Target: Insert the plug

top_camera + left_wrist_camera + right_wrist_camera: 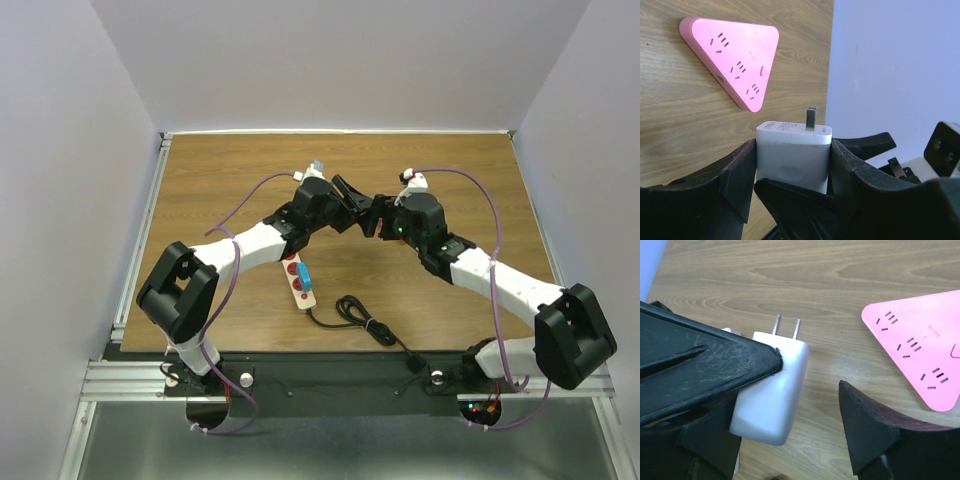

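Observation:
A white plug (792,160) with two metal prongs pointing away sits between the fingers of my left gripper (793,150), which is shut on it. The pink triangular socket block (735,60) lies flat on the wood beyond the prongs. In the right wrist view the same plug (775,390) sits beside the pink block (920,350). My right gripper (810,371) is open around the plug. One finger (705,370) is by the plug's lower side and the other finger (875,435) stands apart from it. From above, both grippers (350,192) (372,215) meet mid-table and hide the pink block.
A white power strip (299,280) with red and blue parts lies near the left arm, and its black cable (365,322) coils toward the front edge. White walls surround the wooden table (220,170). The table's edge runs just right of the pink block in the left wrist view.

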You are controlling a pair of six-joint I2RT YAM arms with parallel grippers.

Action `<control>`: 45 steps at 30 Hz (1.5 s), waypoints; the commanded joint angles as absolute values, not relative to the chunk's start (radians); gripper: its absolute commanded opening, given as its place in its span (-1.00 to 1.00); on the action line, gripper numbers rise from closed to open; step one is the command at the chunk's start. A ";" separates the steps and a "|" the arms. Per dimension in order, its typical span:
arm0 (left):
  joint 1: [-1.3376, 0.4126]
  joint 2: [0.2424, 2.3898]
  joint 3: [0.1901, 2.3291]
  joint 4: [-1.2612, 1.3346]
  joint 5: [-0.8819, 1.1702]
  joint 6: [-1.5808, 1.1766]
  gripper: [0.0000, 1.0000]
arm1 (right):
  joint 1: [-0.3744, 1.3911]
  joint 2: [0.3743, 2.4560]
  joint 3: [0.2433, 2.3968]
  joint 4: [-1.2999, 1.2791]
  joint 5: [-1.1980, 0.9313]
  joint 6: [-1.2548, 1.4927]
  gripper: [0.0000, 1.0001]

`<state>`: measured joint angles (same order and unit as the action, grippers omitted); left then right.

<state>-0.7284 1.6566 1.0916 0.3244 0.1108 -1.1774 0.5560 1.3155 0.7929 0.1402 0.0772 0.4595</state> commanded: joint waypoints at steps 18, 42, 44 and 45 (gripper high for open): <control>-0.759 1.526 0.969 0.500 0.088 -1.267 -0.65 | 0.609 1.287 0.837 0.285 0.318 0.388 -0.99; -0.423 1.436 0.950 0.515 0.251 -0.735 0.97 | 0.296 1.348 1.411 -0.760 -0.423 0.276 -0.99; -0.420 1.439 0.945 0.522 0.270 -0.700 0.96 | 0.282 1.397 1.456 -0.813 -0.490 0.272 -0.99; -0.419 1.442 0.942 0.523 0.275 -0.683 0.96 | 0.281 1.408 1.474 -0.834 -0.506 0.270 -0.99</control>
<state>-0.4297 1.4433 0.9501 0.4534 0.1963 -0.8120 0.3115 1.3552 1.3895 -0.6201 -0.2920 0.2897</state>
